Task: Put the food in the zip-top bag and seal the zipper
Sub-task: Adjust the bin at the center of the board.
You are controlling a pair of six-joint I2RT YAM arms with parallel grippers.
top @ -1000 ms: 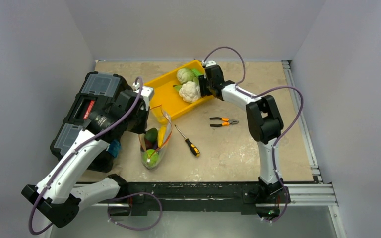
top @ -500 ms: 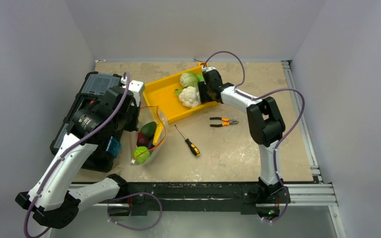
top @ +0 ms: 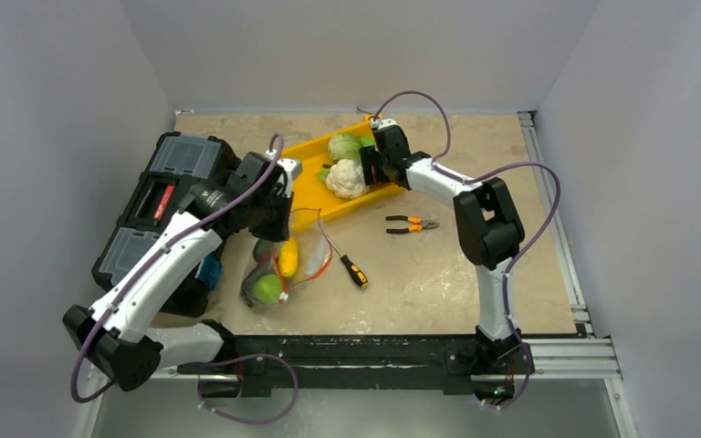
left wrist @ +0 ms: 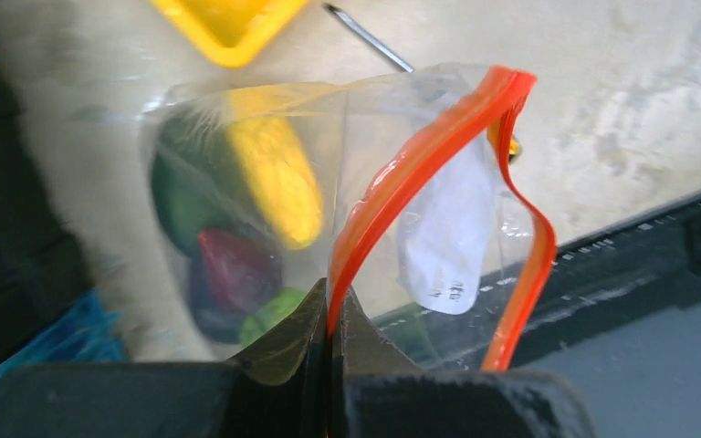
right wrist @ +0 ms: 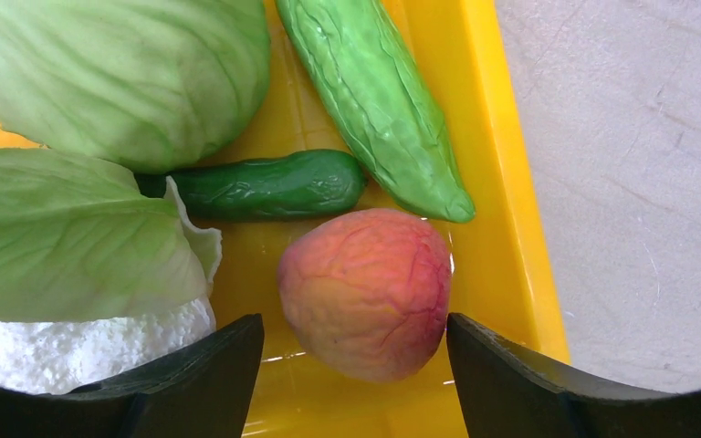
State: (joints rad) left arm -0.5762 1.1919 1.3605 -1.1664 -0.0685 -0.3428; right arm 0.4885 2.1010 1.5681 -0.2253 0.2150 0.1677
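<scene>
Left gripper (left wrist: 330, 315): pinching the zipper (left wrist: 392, 196); bag (top: 285, 266) sits just beside tray (right wrist: 504, 173).
Right gripper (right wrist: 354, 360): fingers spread around fruit (right wrist: 365, 290) in tray.
Risk: we fear the round fruit squirts out on closing.

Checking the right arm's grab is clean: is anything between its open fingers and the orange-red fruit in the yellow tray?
Nothing visible does. The right gripper is open with a finger either side of the orange-red fruit; the cauliflower lies beside one finger.
</scene>
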